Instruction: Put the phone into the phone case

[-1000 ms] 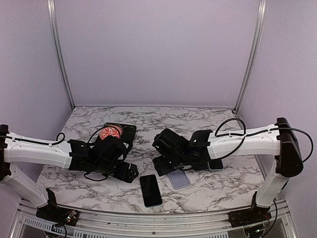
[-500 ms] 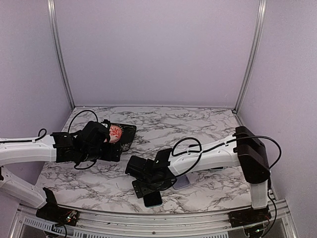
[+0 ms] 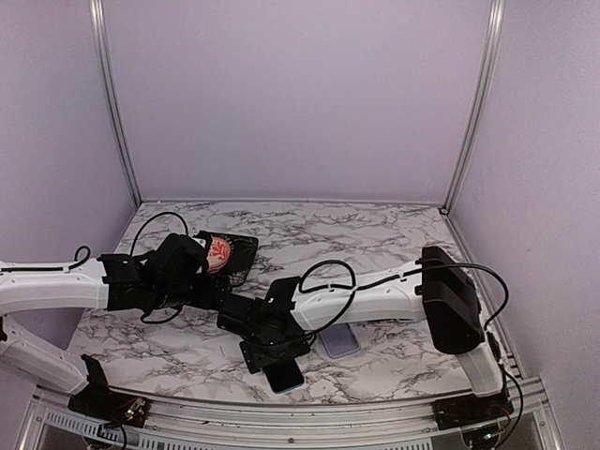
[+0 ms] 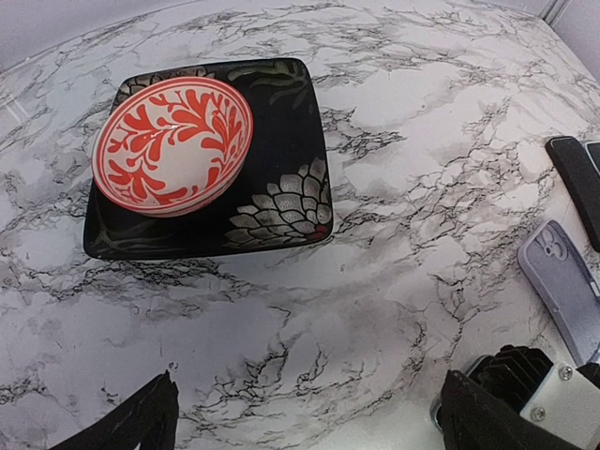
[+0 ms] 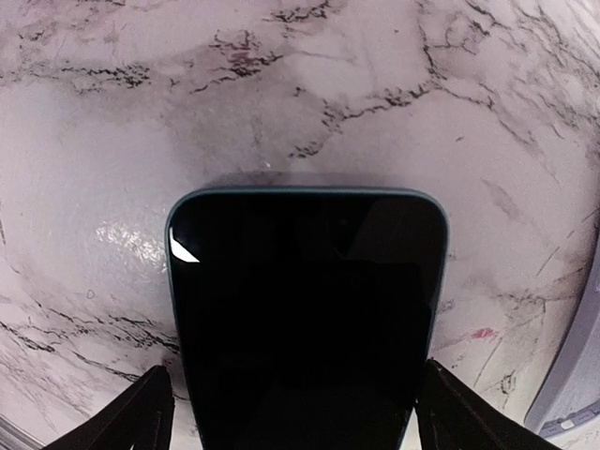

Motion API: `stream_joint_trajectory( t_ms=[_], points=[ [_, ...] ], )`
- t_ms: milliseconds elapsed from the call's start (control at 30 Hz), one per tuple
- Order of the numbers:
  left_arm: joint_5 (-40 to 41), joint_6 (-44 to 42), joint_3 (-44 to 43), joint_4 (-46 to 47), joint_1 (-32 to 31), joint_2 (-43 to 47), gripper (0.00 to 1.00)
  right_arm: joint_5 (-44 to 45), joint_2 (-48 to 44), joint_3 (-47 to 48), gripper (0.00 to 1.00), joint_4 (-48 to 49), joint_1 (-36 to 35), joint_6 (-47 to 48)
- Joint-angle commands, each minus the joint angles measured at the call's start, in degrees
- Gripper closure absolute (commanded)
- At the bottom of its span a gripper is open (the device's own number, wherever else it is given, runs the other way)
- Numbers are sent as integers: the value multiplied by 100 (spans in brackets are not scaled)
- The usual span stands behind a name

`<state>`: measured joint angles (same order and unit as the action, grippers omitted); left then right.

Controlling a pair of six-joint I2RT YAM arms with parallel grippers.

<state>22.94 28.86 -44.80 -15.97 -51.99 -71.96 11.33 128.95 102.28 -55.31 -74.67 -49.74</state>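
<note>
Nearest my bases, the flat black glass-fronted phone with a thin teal rim (image 3: 287,378) lies screen-up on the white, grey-veined marble bench (image 3: 394,234), bare and outside its case. My right pincer (image 5: 298,417) hangs low over the phone, fingers apart, one black fingertip on each side of the phone's long edges. From the right wrist view I cannot tell whether either fingertip touches the rim. The phone's rounded far end shows whole, with a small glint near one corner.

Just beyond the phone and a little to its right, the pale lavender soft phone case (image 3: 339,339) lies flat on the bench. It is close to the phone but apart from it, and partly covered by my right forearm in the overhead view. In the left wrist view a camera cut-out shows at one end of the case, and a dark flat slab (image 4: 574,175) lies just past it; I cannot tell what that slab is.

Farther from the phone and to its left, my left pincer (image 4: 314,424) hovers above bare marble, its fingers spread wide and holding nothing.

Farthest from the phone, to its far left, a square black plate with pale flower patterns (image 4: 281,159) sits on the bench. A round bowl with a red-and-white branching pattern (image 4: 173,145) rests on the plate's left half
</note>
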Motion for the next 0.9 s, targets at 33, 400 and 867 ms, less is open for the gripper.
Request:
stream_joint_trajectory(
  t_ms=[33, 400, 867],
  points=[
    [-1, -135, 66, 138, 48, 164, 1, -200, -212, -638, 17, -434, -58, 259],
    [43, -204, 80, 138, 70, 147, 1, -707, -1167, -2090, 22, -491, 84, 1201],
    [196, -381, 85, 146, 78, 227, 1, -1291, -671, -1465, 4, -208, 484, 1525]
  ],
)
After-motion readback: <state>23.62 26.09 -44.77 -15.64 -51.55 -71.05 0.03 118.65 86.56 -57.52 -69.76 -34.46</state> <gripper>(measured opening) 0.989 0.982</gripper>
